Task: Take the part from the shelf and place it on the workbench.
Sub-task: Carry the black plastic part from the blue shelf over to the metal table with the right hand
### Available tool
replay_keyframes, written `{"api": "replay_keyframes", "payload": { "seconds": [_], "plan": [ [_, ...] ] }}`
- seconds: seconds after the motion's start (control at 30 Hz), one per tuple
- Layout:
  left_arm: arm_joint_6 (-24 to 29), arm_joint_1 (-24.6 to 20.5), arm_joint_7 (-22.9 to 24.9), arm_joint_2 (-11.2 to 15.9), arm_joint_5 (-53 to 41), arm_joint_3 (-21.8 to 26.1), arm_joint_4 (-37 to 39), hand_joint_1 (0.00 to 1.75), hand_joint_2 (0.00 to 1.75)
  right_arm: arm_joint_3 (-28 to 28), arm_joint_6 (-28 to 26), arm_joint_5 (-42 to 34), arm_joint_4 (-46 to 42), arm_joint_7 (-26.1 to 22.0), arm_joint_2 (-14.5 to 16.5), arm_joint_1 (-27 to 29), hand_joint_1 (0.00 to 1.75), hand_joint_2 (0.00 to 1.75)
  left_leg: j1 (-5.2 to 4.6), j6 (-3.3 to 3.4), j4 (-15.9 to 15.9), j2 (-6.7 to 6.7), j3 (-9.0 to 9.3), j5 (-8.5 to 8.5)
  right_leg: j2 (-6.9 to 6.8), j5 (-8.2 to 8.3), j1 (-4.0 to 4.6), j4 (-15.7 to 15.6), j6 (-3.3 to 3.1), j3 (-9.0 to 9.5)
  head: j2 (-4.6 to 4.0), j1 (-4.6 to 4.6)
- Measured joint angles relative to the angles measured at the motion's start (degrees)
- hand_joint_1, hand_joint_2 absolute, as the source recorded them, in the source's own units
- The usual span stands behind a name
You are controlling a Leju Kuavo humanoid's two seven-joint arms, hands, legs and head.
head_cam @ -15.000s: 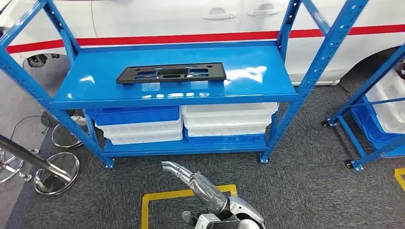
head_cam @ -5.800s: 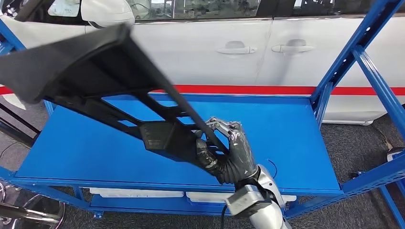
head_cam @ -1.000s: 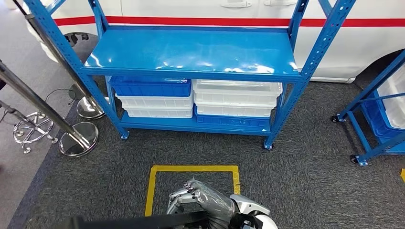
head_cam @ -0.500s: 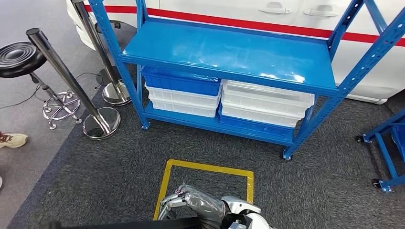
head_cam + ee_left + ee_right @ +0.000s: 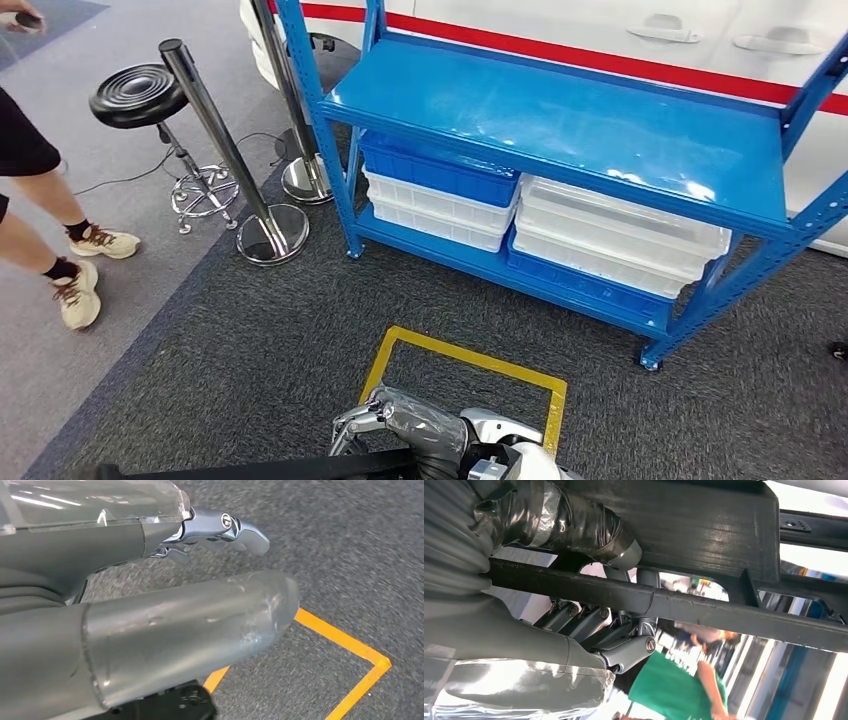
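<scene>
The black plastic part [image 5: 250, 468] lies low across the bottom edge of the head view, and my right hand [image 5: 405, 428] grips it at its right end. In the right wrist view the part [image 5: 704, 530] is a dark ribbed frame, and my right hand's fingers [image 5: 589, 622] wrap around one of its bars. The blue shelf [image 5: 560, 135] it came from stands ahead to the right with a bare top board. My left hand [image 5: 200, 615] hangs over the grey carpet with its fingers [image 5: 220, 527] stretched out and nothing in them.
White and blue bins [image 5: 545, 225] fill the shelf's lower level. Two chrome stanchion posts [image 5: 225, 150] and a black stool [image 5: 135, 95] stand left of the shelf. A person's legs [image 5: 55, 250] are at the far left. A yellow tape square [image 5: 470, 375] marks the carpet below me.
The camera has swung left: the shelf has slid to the right of the picture and a person's legs have come into view. My right hand still holds the part low.
</scene>
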Motion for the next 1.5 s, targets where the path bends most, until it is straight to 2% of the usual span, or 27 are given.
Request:
{"api": "replay_keyframes", "payload": {
  "seconds": [0.07, 0.17, 0.2, 0.27, 0.3, 0.37, 0.43, 0.5, 0.53, 0.57, 0.6, 0.67, 0.73, 0.8, 0.87, 0.93, 1.0, 1.03, 1.1, 1.17, 1.2, 1.23, 1.3, 1.33, 1.4, 1.43, 1.5],
  "plan": [
    [-0.02, 0.16, 0.04, 0.03, -0.07, 0.00, 0.01, 0.00, 0.00, 0.08, -0.01, -0.04, 0.14, -0.01, 0.01, 0.00, 1.68, 1.75, 0.23, -0.20, -3.48, 0.53, 2.17, 2.50, -1.52, -0.13, -0.02, 0.03, 0.18, 0.09, 0.00, -0.01],
    [-0.76, 0.12, -0.69, 0.15, -0.40, 0.00, 0.01, 0.00, 0.00, 0.14, -0.24, -0.12, 0.16, -0.04, 0.03, -0.03, 1.68, 1.75, -0.12, 0.54, -14.54, 3.36, 8.33, 6.44, -3.34, -0.45, 0.26, 0.02, 0.87, 0.53, 0.00, -0.01],
    [-1.33, 0.16, -1.05, 0.18, -0.51, 0.00, 0.01, 0.00, 0.00, 0.17, -0.39, -0.12, 0.17, -0.05, 0.03, -0.04, 1.68, 1.75, -0.33, 1.01, -15.96, 3.76, 8.99, 6.65, -3.80, -0.50, 0.38, -0.02, 1.18, 0.63, 0.00, 0.00],
    [-2.46, 0.50, -1.37, 0.22, -0.60, 0.00, 0.03, 0.00, 0.00, 0.26, -0.67, -0.11, 0.22, -0.08, 0.06, -0.05, 1.68, 1.75, -0.58, 1.97, -16.26, 2.78, 8.78, 6.72, -4.65, -0.48, 0.46, -0.27, 1.83, 0.89, 0.00, 0.01],
    [-2.85, 0.77, -1.31, 0.23, -0.61, 0.00, 0.07, 0.00, 0.00, 0.31, -0.79, -0.07, 0.28, -0.11, 0.09, -0.07, 1.68, 1.75, -0.49, 2.35, -16.56, 2.24, 8.91, 6.91, -4.47, -0.69, 0.38, -0.19, 2.18, 1.07, 0.00, 0.02],
    [-3.29, 1.06, -0.97, 0.25, -0.53, 0.00, 0.17, 0.00, 0.00, 0.37, -0.99, 0.11, 0.45, -0.22, 0.16, -0.11, 1.68, 1.75, -0.22, 3.17, -17.23, 1.20, 9.34, 7.40, -1.93, -2.69, 0.21, 2.45, 2.65, 0.18, 0.00, 0.02],
    [-3.55, 1.04, -0.55, 0.24, -0.15, 0.05, 0.24, 0.00, 0.00, 0.42, -1.09, 0.38, 0.79, -0.31, 0.14, -0.06, 1.68, 1.75, -0.18, 3.66, -17.38, 0.03, 9.27, 7.68, 1.15, -6.49, 0.11, 9.67, 2.70, -3.28, 0.00, 0.02],
    [-3.75, 1.08, -0.22, 0.24, 0.32, 0.15, 0.25, 0.00, 0.00, 0.46, -1.07, 0.51, 1.24, -0.33, 0.11, 0.01, 1.68, 1.75, -0.34, 3.76, -17.16, -1.45, 9.03, 7.71, 1.99, -8.24, 0.13, 15.76, 2.66, -6.55, 0.00, 0.01],
    [-3.85, 1.14, -0.13, 0.24, 0.49, 0.21, 0.26, 0.00, 0.00, 0.47, -1.07, 0.53, 1.43, -0.33, 0.11, 0.02, 1.68, 1.75, -0.39, 3.75, -17.00, -2.27, 8.97, 7.68, 2.09, -7.39, 0.12, 15.92, 2.60, -6.85, 0.00, 0.01],
    [-3.92, 1.19, -0.10, 0.24, 0.74, 0.29, 0.26, 0.00, 0.00, 0.48, -1.10, 0.58, 1.58, -0.33, 0.11, 0.00, 1.68, 1.75, -0.41, 3.70, -16.81, -3.13, 8.96, 7.63, 2.28, -5.52, 0.10, 13.81, 2.49, -6.04, 0.00, 0.01],
    [-3.94, 1.20, -0.14, 0.24, 0.93, 0.41, 0.27, 0.00, 0.00, 0.49, -1.17, 0.69, 1.68, -0.35, 0.12, -0.02, 1.68, 1.75, -0.40, 3.58, -16.56, -4.01, 8.94, 7.54, 2.99, -3.14, 0.06, 10.03, 2.32, -4.40, 0.00, 0.01],
    [-3.78, 1.11, -0.27, 0.33, 1.21, 0.66, 0.27, 0.00, 0.00, 0.52, -1.54, 1.10, 1.74, -0.50, 0.14, -0.10, 1.68, 1.75, -0.54, 3.12, -15.86, -5.57, 8.58, 7.26, 5.30, -0.42, -0.12, 3.27, 2.10, -1.48, 0.01, 0.01],
    [-3.57, 1.15, -0.42, 0.58, 1.27, 0.84, 0.27, 0.00, 0.00, 0.63, -1.93, 1.50, 1.71, -0.74, 0.15, -0.20, 1.68, 1.75, -0.43, 2.41, -15.52, -6.73, 8.00, 7.19, 6.17, -0.29, -0.08, 1.26, 1.94, -0.76, 0.01, 0.00],
    [-3.45, 1.36, -0.88, 0.99, 1.52, 1.10, 0.27, 0.00, 0.00, 0.80, -2.08, 1.70, 1.55, -0.87, 0.17, -0.34, 1.68, 1.75, -0.07, 1.66, -15.55, -7.42, 7.61, 7.28, 4.84, -0.01, 0.00, 0.90, 1.38, -0.63, 0.00, 0.00],
    [-3.28, 1.34, -1.51, 1.66, 1.90, 1.30, 0.28, 0.00, 0.00, 0.97, -2.14, 1.84, 1.19, -0.92, 0.19, -0.46, 1.68, 1.75, -0.09, 1.09, -13.41, -5.16, 6.51, 5.90, 3.37, 0.28, -0.09, 0.31, 0.60, -0.31, 0.00, -0.01],
    [-3.14, 0.97, -1.83, 2.53, 2.23, 1.43, 0.29, 0.00, 0.00, 1.14, -2.21, 1.98, 0.92, -0.97, 0.17, -0.48, 1.68, 1.75, -0.15, 0.57, -6.90, -1.53, 3.33, 2.36, 1.81, 0.28, 0.05, 0.12, 0.13, -0.24, 0.00, -0.01],
    [-3.07, 0.81, -1.87, 3.20, 2.38, 1.55, 0.29, 0.00, 0.00, 1.26, -2.22, 2.07, 0.87, -0.98, 0.14, -0.46, 1.68, 1.75, -0.01, 0.14, -0.33, -0.15, 0.07, -0.16, 0.20, 0.18, 0.22, 0.16, -0.01, -0.33, 0.00, -0.01],
    [-3.05, 0.88, -1.89, 3.38, 2.39, 1.59, 0.29, 0.00, 0.00, 1.29, -2.22, 2.10, 0.87, -0.98, 0.13, -0.45, 1.68, 1.75, 0.05, 0.06, 0.37, 0.05, -0.25, 0.09, -0.58, 0.12, 0.26, 0.18, 0.01, -0.33, 0.00, -0.01],
    [-3.05, 1.05, -1.90, 3.71, 2.39, 1.62, 0.29, 0.00, 0.00, 1.32, -2.22, 2.13, 0.84, -0.98, 0.14, -0.47, 1.68, 1.75, 0.04, 0.21, -5.33, 0.90, 2.89, 3.46, -2.01, -0.03, 0.29, 0.19, 0.18, -0.14, 0.00, -0.01],
    [-2.77, 0.94, -1.90, 4.07, 2.39, 1.64, 0.29, 0.00, 0.00, 1.33, -2.28, 2.15, 0.71, -1.01, 0.15, -0.50, 1.68, 1.75, -0.31, 0.97, -13.25, 3.39, 7.15, 6.33, -3.28, -0.28, 0.51, 0.18, 0.54, 0.23, 0.00, -0.01],
    [-2.34, 0.84, -1.88, 4.30, 2.39, 1.64, 0.29, 0.00, 0.00, 1.33, -2.40, 2.16, 0.62, -1.05, 0.14, -0.52, 1.68, 1.75, -0.53, 1.43, -15.39, 4.26, 8.25, 6.88, -3.81, -0.37, 0.61, 0.15, 0.81, 0.40, 0.00, -0.01],
    [-1.74, 0.79, -1.84, 4.57, 2.39, 1.64, 0.29, 0.00, 0.00, 1.33, -2.62, 2.18, 0.53, -1.12, 0.13, -0.52, 1.68, 1.75, -0.73, 1.87, -16.08, 4.53, 8.45, 6.89, -4.30, -0.43, 0.69, 0.08, 1.10, 0.54, 0.00, -0.01],
    [-0.65, 0.89, -1.69, 5.41, 2.37, 1.66, 0.29, 0.00, 0.00, 1.34, -3.28, 2.17, 0.36, -1.46, 0.09, -0.49, 1.68, 1.75, -0.65, 2.57, -16.45, 3.25, 8.46, 7.20, -5.13, -0.54, 0.69, -0.15, 1.78, 0.89, 0.01, -0.01],
    [-0.37, 0.98, -1.60, 5.87, 2.35, 1.67, 0.29, 0.00, 0.00, 1.35, -3.63, 2.15, 0.26, -1.73, 0.02, -0.44, 1.68, 1.75, -0.51, 2.93, -16.89, 2.61, 8.74, 7.47, -4.52, -0.95, 0.64, 0.17, 2.11, 1.00, 0.01, 0.01],
    [-0.13, 0.96, -1.39, 6.70, 2.19, 1.69, 0.29, 0.00, 0.00, 1.33, -4.18, 1.98, -0.03, -2.56, -0.28, -0.24, 1.68, 1.75, -0.20, 3.68, -17.70, 1.33, 9.32, 8.14, -1.51, -3.38, 0.44, 3.74, 2.56, -0.26, 0.01, 0.01],
    [-0.09, 0.87, -1.32, 6.98, 2.05, 1.70, 0.28, 0.00, 0.00, 1.28, -4.39, 1.87, -0.12, -2.99, -0.59, -0.01, 1.68, 1.75, -0.28, 3.88, -17.76, 0.73, 9.31, 8.28, 0.32, -5.21, 0.29, 7.22, 2.62, -1.86, 0.01, 0.02],
    [-0.13, 0.78, -1.19, 7.43, 1.62, 1.70, 0.28, 0.00, 0.00, 1.04, -4.74, 1.66, -0.21, -3.71, -1.36, 0.71, 1.68, 1.75, -0.41, 4.08, -17.65, -0.84, 9.11, 8.40, 1.86, -7.88, 0.17, 14.29, 2.70, -5.64, 0.00, 0.01]
  ]
}}
